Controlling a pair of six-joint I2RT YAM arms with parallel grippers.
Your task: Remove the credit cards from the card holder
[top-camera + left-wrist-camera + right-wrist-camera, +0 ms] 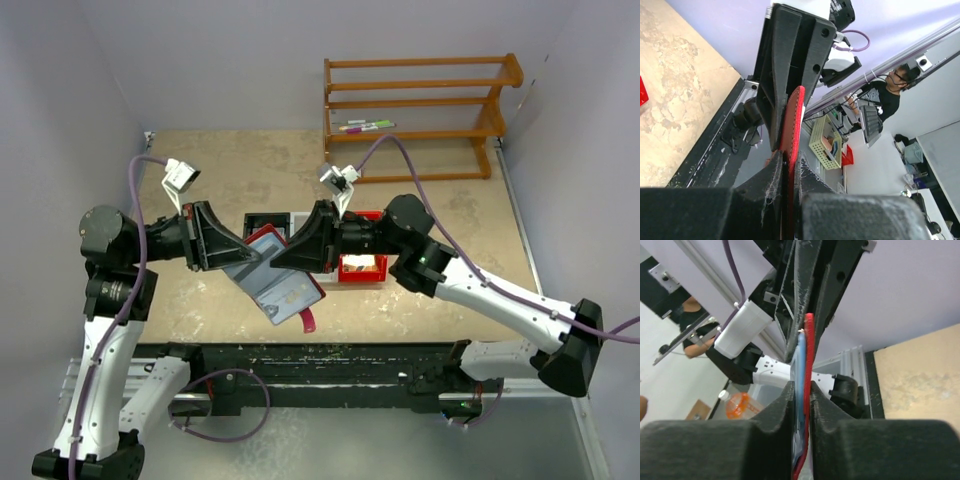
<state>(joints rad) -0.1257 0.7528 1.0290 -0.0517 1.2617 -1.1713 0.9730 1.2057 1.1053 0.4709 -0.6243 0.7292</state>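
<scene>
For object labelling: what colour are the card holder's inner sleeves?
Blue-grey; the card holder shows best in top external view.

Right gripper [802, 392] clamped tight on card holder [809, 347] — edge-on, upright, maroon cover on right, blue-grey sleeve on left. Tan table [920, 375] far right.

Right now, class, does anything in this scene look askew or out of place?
The card holder is askew: it lies open and tilted, pinched at its upper edge by both the left gripper and the right gripper. Its red strap tab sticks out at the lower corner. Nothing looks spilled or damaged.
</scene>
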